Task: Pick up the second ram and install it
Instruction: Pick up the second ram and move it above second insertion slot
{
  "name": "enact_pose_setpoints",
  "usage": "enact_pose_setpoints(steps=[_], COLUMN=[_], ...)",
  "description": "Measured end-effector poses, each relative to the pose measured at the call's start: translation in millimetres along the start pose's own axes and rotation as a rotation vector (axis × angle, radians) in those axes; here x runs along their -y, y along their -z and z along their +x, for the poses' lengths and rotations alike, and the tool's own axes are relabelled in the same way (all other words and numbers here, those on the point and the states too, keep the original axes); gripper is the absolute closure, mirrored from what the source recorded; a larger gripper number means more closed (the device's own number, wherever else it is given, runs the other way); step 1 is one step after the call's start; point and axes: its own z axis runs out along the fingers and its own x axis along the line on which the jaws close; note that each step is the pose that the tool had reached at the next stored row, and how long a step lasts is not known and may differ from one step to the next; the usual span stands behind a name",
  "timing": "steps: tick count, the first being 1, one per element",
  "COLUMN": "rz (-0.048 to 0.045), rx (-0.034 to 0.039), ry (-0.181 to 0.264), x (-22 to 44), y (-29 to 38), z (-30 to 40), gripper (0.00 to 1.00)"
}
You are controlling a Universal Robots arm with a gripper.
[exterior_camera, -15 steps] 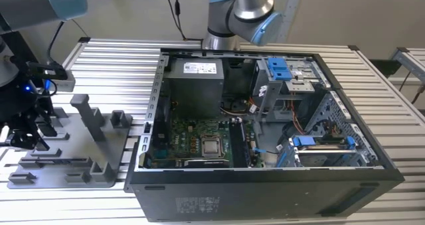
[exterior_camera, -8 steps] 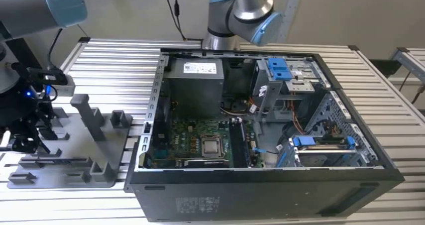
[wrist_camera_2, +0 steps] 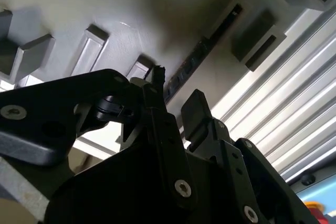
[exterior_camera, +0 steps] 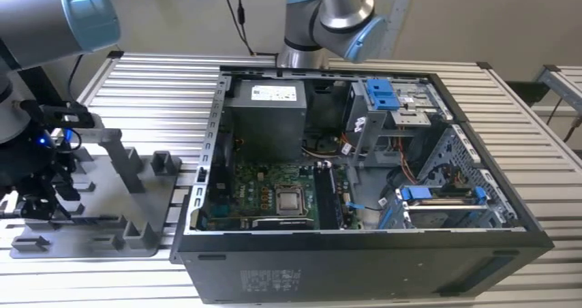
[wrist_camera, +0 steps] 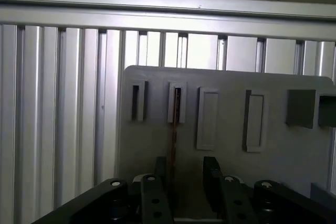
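Gripper low over grey fixture plate, jaws apart, gripping nothing. First wrist view: second ram edge-on in its slot, in line with the finger gap. Exterior view adds the open computer case, well apart.

In the exterior view, you have the computer case lying open on the bench, with the arm's base behind it at twelve o'clock. The fixture plate sits just beside the case at nine o'clock, under the gripper. In the first wrist view, the second ram stands on edge in a plate slot.
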Motion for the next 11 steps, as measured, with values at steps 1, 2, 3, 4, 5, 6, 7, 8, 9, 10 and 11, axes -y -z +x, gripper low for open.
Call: enact_pose_setpoints(steps=[1,2,3,4,5,6,7,8,9,10,11], rz=[0.0001,0.0001,-0.0001,-0.0002,0.0001,0.0006,0.0011,0.002,0.0031,0.0043,0.0055], rx=[0.0001,0.0001,-0.0001,-0.0002,-0.0002,-0.0003,-0.0005,-0.0007,-0.0008,-0.0009,-0.0009], ry=[0.001,0.003,0.005,0.007,0.01,0.012,0.015,0.017,0.02,0.023,0.025], x=[0.0,0.1,0.1,0.0,0.0,0.1,0.2,0.2,0.2,0.2,0.3], y=[-1.9,-3.7,-5.4,-7.1,-8.6,-10.0,-11.3,-12.6,-13.8,-15.2,-16.4], z=[0.8,1.6,2.1,2.3,2.4,2.5,2.7,2.9,3.0,3.1,3.2], gripper=[0.58,0.58,0.58,0.58,0.58,0.58,0.58,0.58,0.58,0.58,0.58])
